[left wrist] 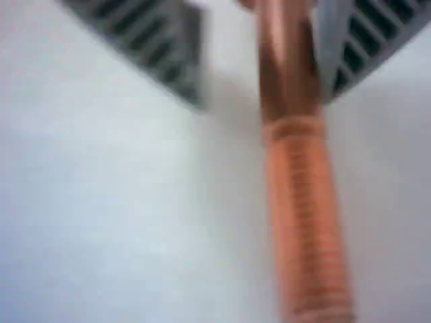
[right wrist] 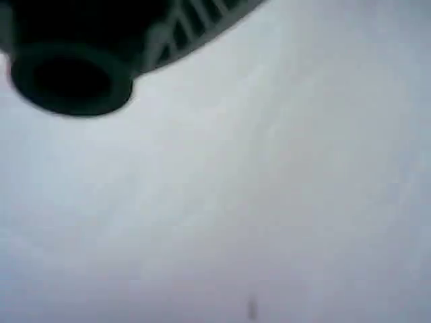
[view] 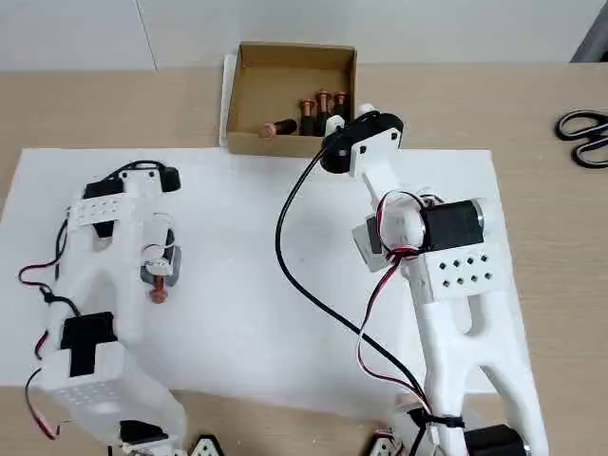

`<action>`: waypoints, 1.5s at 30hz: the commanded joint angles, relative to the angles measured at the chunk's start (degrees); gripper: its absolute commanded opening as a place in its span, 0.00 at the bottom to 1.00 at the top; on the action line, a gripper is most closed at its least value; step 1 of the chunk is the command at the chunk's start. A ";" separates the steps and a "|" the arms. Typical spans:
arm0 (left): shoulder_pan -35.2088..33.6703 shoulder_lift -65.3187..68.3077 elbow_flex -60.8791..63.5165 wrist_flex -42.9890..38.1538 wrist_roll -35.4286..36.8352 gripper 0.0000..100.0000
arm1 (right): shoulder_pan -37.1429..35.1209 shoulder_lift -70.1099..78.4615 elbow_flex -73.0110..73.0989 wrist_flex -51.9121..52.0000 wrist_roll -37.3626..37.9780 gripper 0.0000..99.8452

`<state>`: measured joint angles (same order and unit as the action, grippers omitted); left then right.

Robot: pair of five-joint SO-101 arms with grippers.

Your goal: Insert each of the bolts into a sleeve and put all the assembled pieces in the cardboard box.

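Bolt [view: 159,291] and sleeve [right wrist: 71,81] are well apart, so the joining step is judged to be still to come. The bolt is seen at the left pincer [view: 160,270], left of centre in the high view, over the white sheet [view: 247,304]; whether it is clamped cannot be told. The sleeve is gripped by the right pincer [right wrist: 128,47], its open mouth turned toward the wrist camera. Several finished pieces [view: 318,112] are lying in the cardboard box [view: 245,95] at the top centre. For a clean insertion, the threaded end should be lined up squarely with the bore before it is pushed, and the sleeve should be held steady.
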<state>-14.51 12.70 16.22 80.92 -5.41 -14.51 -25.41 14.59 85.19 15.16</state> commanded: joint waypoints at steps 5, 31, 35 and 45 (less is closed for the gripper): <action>3.52 -0.62 -1.98 -0.26 -0.18 0.00 | 0.31 -2.42 -1.58 0.31 0.26 0.00; 10.90 -13.71 -10.77 8.62 -57.41 0.01 | 13.93 -4.09 -6.77 0.48 0.26 0.00; 10.99 -8.35 -11.03 2.46 -70.77 0.01 | 16.13 -9.89 -6.68 2.95 0.26 0.00; 17.14 3.78 -19.82 -0.53 -85.71 0.01 | 16.22 -19.56 -6.68 3.56 0.35 0.00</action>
<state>1.49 15.16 3.03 82.15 -76.70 1.23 -42.46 10.73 88.35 15.16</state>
